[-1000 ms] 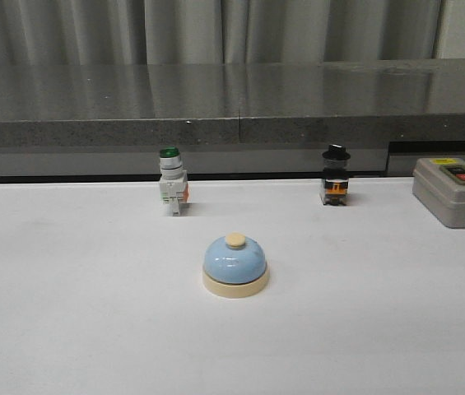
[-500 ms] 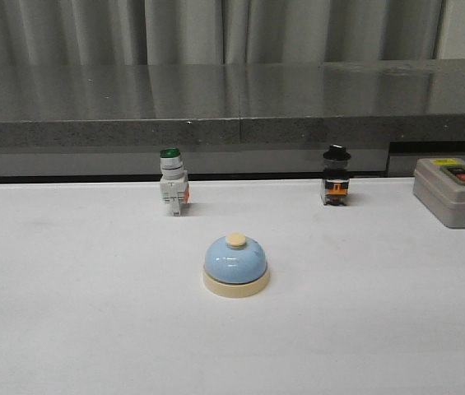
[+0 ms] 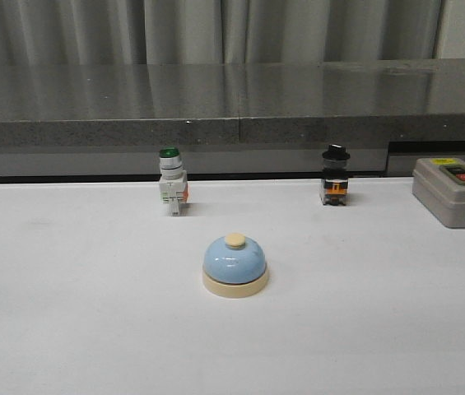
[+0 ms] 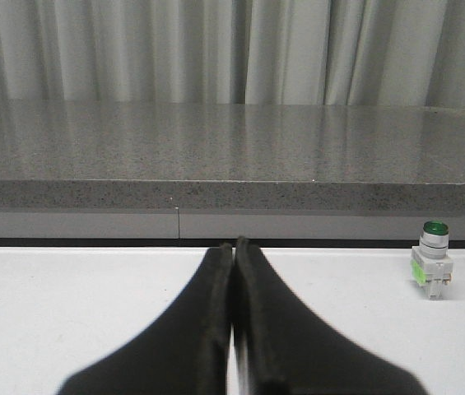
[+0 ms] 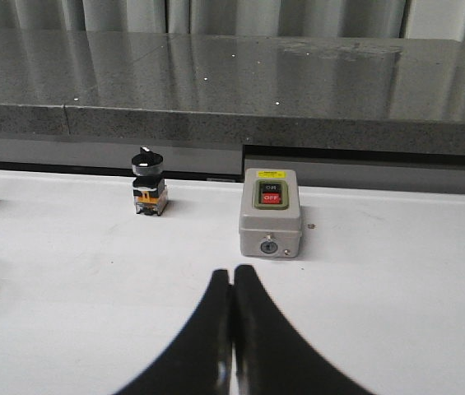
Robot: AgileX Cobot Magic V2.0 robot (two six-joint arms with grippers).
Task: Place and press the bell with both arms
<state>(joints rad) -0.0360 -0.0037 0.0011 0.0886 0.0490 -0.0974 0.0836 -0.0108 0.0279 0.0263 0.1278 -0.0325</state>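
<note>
The bell (image 3: 235, 265) sits upright on the white table (image 3: 67, 329), near the centre of the front view. Its light-blue dome rests on a cream round base, and the cream button faces up. Nothing touches it.

No open container is present. The only enclosure is the grey switch box (image 3: 453, 191) at the right edge of the table, closed, with a green and a red button on its top face and a keyhole on its front.

Two switches stand upright near the table's far edge, in front of the dark stone ledge (image 3: 232, 103). The green-capped switch (image 3: 172, 180) stands behind and to the left of the bell. The black-capped switch (image 3: 336, 175) stands behind and to the right of it. Both are well apart from the bell.

Neither arm appears in the front view. In the left wrist view, the left gripper (image 4: 234, 247) has its fingers pressed together with nothing between them, well above the bare table; the green-capped switch is off to one side and the bell is out of frame. In the right wrist view, the right gripper (image 5: 232, 271) is likewise closed and empty. It points toward the switch box, and only the bell's edge shows at the frame border, well apart from the fingertips.
</note>
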